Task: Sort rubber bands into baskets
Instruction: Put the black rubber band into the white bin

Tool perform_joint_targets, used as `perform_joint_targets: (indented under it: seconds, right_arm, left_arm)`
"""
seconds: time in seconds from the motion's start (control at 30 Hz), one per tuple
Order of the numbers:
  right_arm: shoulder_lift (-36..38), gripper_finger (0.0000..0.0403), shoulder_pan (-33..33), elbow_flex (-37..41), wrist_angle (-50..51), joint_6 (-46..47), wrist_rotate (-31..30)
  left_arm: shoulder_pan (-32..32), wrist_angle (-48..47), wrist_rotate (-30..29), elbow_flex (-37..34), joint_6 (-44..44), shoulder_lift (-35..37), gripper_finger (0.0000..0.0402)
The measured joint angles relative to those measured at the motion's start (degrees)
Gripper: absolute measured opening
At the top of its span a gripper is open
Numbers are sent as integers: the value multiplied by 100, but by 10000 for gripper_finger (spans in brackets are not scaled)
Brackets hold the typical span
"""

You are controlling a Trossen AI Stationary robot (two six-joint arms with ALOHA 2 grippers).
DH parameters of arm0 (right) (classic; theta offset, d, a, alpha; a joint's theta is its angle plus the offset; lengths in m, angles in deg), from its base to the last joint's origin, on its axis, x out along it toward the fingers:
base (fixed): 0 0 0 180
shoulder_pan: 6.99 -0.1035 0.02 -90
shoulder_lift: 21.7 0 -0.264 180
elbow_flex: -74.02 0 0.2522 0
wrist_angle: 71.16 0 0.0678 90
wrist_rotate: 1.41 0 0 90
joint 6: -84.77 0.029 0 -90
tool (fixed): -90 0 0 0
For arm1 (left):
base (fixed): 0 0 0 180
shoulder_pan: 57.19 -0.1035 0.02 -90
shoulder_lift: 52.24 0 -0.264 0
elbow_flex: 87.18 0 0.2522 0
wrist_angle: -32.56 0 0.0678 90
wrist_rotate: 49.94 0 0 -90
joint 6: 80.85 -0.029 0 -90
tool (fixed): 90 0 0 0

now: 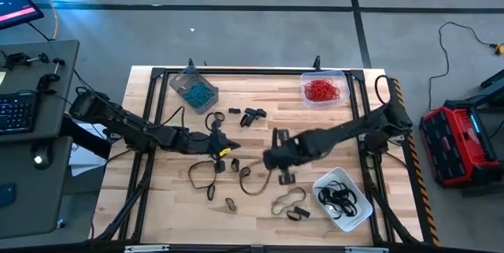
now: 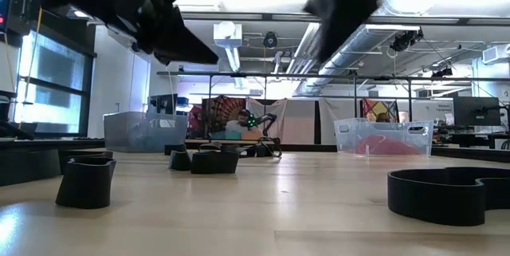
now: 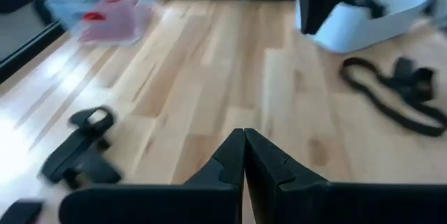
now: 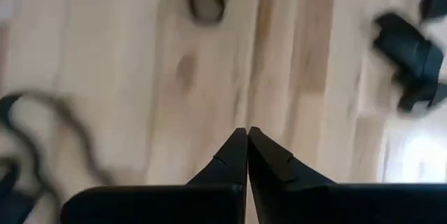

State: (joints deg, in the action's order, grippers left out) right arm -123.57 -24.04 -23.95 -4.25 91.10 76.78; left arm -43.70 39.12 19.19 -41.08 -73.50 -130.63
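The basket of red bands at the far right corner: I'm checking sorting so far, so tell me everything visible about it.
The small clear plastic rectangular basket with rounded corners sits upright at the table's far right corner, just inside the black frame rail. It holds a heap of thin red rubber bands covering most of its floor; no other colour shows inside. In the low view its see-through walls show the red mass through them. Neither end effector is near it, and nothing but the light wooden tabletop touches it.
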Motion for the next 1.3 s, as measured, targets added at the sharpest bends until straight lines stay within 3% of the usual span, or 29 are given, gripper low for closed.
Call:
perform_joint_targets:
  seconds: [0.27, 0.6, 0.9, 1.1, 1.3]
  right_arm:
    - [-8, 0, 884, 1426, -2558, -879, 428]
    - [-6, 0, 1056, 2733, -5138, -628, 235]
    - [392, 0, 568, 2881, -5500, -644, -490]
    - [555, 0, 649, 2881, -5583, -928, 174]
    - [483, 0, 877, 2885, -5782, -980, 343]
  left_arm:
    - [-41, -150, -264, 0, 99, 0, 12]
    - [-147, -194, -672, 0, 192, 0, 89]
    - [-266, -280, -567, 62, 413, -327, 149]
    - [-311, -277, -575, 275, 407, -567, 163]
    - [-347, -563, -585, 321, 403, -575, 163]
